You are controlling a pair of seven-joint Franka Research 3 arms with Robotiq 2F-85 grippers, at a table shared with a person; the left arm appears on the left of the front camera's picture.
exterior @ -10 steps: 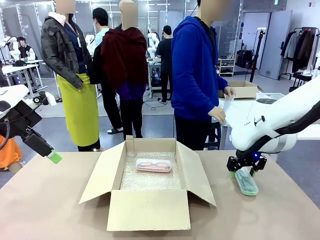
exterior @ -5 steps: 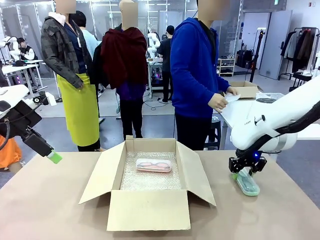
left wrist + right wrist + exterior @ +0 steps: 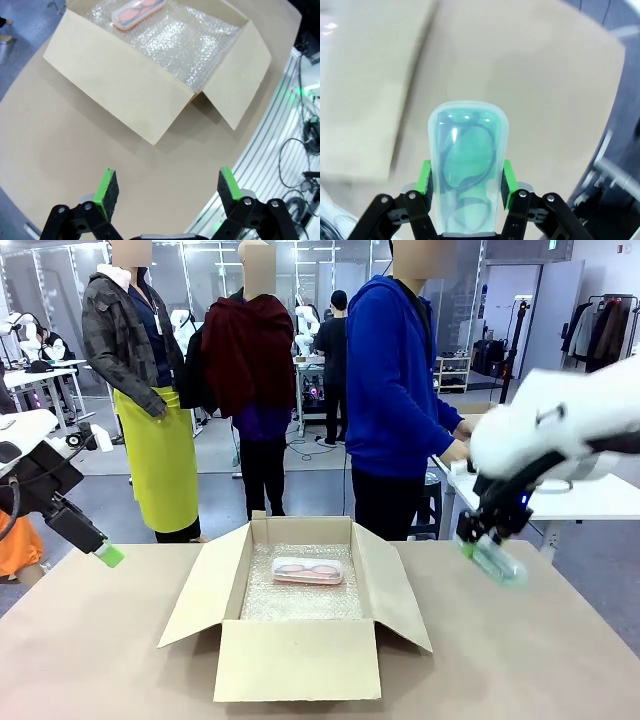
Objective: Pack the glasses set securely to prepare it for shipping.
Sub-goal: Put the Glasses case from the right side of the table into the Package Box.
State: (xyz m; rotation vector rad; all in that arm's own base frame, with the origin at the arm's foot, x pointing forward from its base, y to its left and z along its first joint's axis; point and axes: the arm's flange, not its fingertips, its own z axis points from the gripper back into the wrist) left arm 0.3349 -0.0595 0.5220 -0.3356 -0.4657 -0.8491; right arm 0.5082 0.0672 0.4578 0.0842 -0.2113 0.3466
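The pinkish case (image 3: 307,570) lies on bubble wrap inside the open cardboard box (image 3: 300,658), toward its far side; the left wrist view shows the same pinkish case (image 3: 137,11) at the top. My right gripper (image 3: 484,540) is shut on the mint-green case (image 3: 497,559), holding it in the air above the table to the right of the box. Dark eyeglass frames show through the mint-green case (image 3: 468,165) between the green pads (image 3: 424,178). My left gripper (image 3: 165,186) is open with nothing in it, hovering off the box's left side, its green fingertip (image 3: 109,555) at the table's far left edge.
The box flaps (image 3: 198,588) spread outward on both sides and toward me. A person in a blue hoodie (image 3: 400,390) stands behind the table's far right, hands at a white side table (image 3: 580,502). Bare tabletop (image 3: 100,660) surrounds the box.
My right gripper has lifted the mint-green case off the table and raised it, with the arm swinging upward. The person's hands moved down toward the side table. The left arm has not moved.
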